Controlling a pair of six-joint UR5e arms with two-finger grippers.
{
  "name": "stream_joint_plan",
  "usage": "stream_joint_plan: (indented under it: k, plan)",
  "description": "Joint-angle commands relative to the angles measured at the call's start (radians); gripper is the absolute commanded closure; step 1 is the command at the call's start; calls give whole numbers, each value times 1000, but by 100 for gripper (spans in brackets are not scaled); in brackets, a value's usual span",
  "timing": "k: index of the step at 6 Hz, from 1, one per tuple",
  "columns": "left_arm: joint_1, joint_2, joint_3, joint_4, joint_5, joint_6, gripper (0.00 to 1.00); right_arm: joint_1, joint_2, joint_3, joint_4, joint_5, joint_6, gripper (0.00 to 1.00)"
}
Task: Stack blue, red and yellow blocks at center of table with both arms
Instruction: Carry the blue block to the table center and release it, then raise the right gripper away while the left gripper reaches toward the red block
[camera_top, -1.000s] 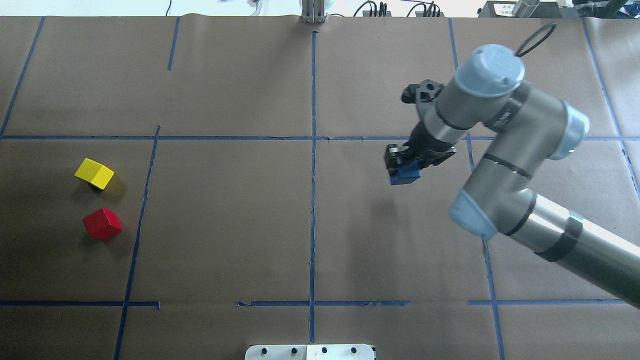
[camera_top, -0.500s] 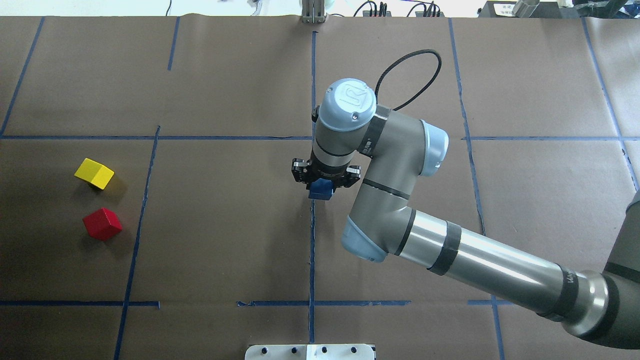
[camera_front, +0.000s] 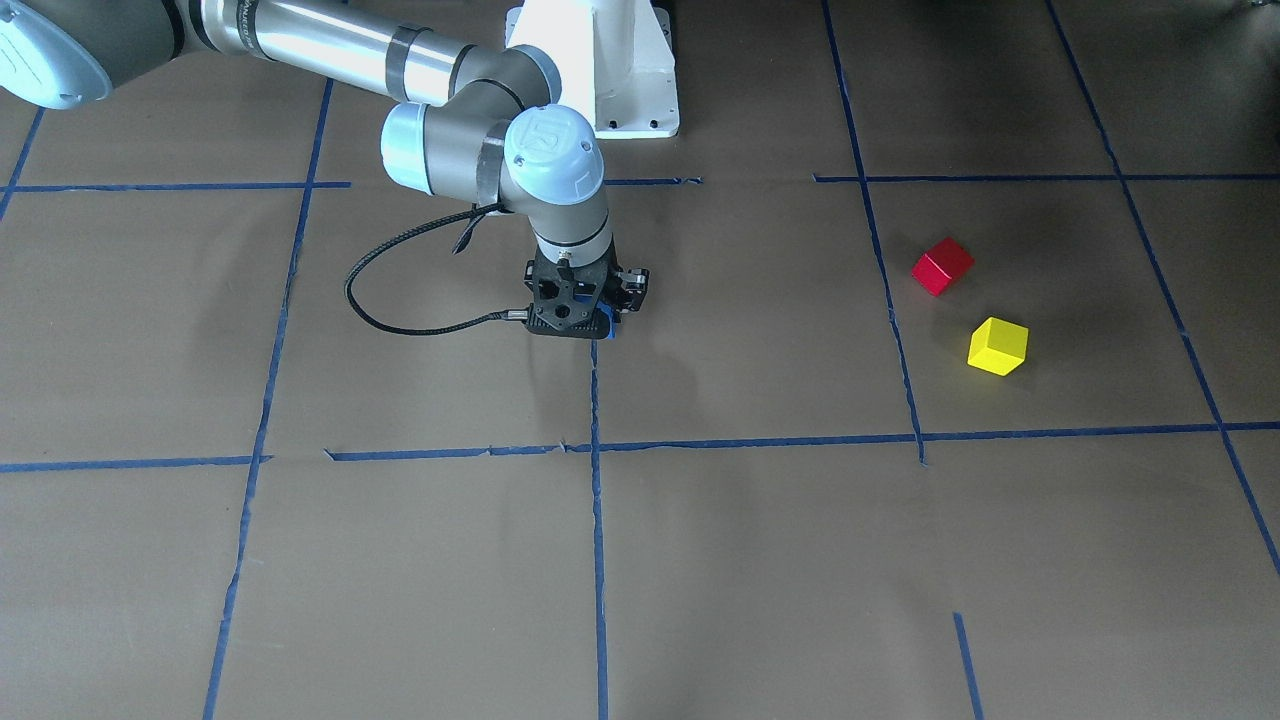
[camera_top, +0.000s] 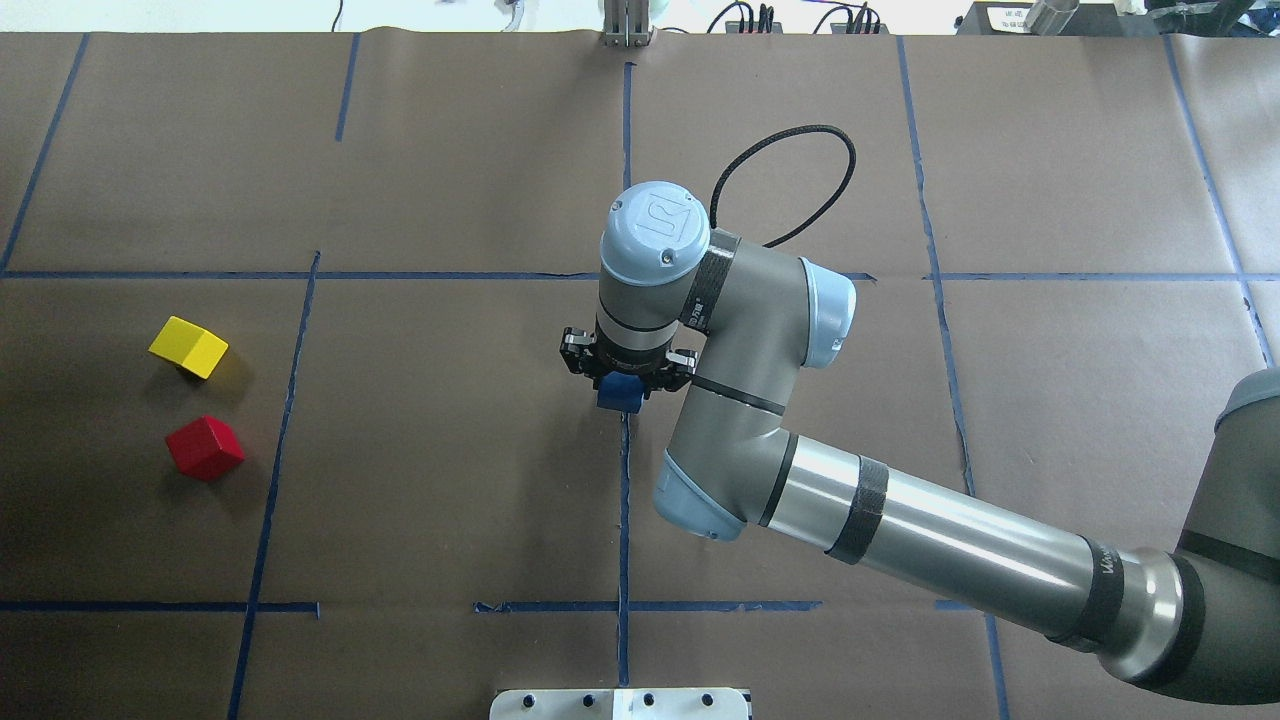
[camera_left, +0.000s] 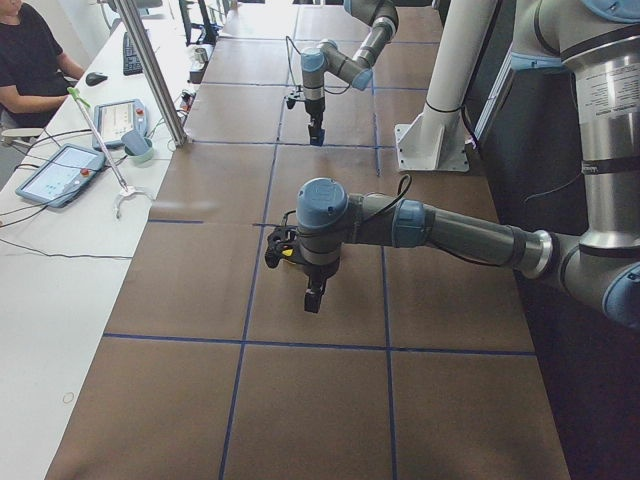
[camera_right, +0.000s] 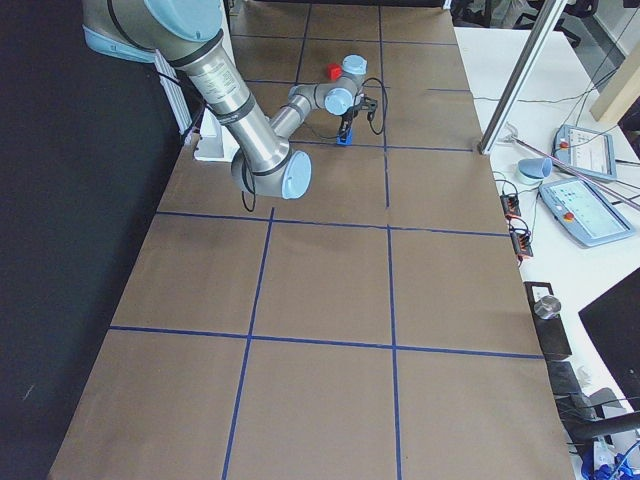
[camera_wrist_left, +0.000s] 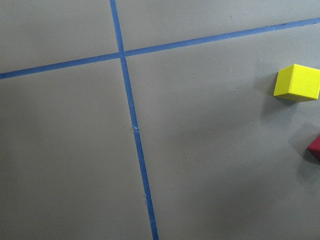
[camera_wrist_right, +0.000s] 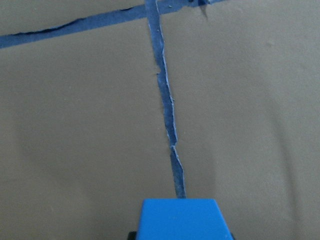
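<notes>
1. Progress looked early to me: the blue block (camera_top: 620, 394) was at the middle of the table (camera_top: 440, 480), right on the centre tape line (camera_top: 624, 500), so the base of the stack was nearly placed but not let go yet
2. Couldn't tell if it was already sitting on the table or hanging just above it; the right wrist cam only showed its top, with the tape running out from under it
3. Right gripper (camera_top: 621, 386) pointed straight down, fingers clamped on two sides of the blue block and touching nothing else
4. Red block (camera_top: 205, 449) and yellow block (camera_top: 189, 347) sat near each other but apart, well off on the robot's left side, nothing stacked on anything, so two picks and two placements were left as I read it
5. Left gripper (camera_left: 313, 298) only showed in the side view, and it was open; its wrist cam looked down on the yellow block and a corner of the red one
</notes>
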Motion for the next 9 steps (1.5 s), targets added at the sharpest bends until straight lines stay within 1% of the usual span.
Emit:
stream_joint_plan:
  k: [1, 2, 3, 5, 6, 7, 8, 9]
  plan:
    - [-1, 0, -7, 0, -2, 0, 0, -3, -1, -12, 0, -1, -52, 77]
    - [-1, 0, -7, 0, -2, 0, 0, -7, -1, -20, 0, -1, -65, 47]
    - [-1, 0, -8, 0, -2, 0, 0, -9, 0, -18, 0, -2, -74, 1]
    - [2, -3, -8, -2, -2, 1, 0, -6, -1, -8, -2, -1, -131, 0]
    - [6, -1, -10, -15, -29, -3, 0, 21, -6, 43, -6, 15, -131, 0]
    - [55, -13, -14, -27, -46, -87, 0, 89, -108, 180, -5, 79, -133, 0]
    - [198, -50, -14, -93, -46, -233, 0, 220, -253, 376, -5, 202, -169, 0]
    - [370, -96, -10, -204, -37, -315, 0, 368, -371, 478, -2, 343, -227, 0]
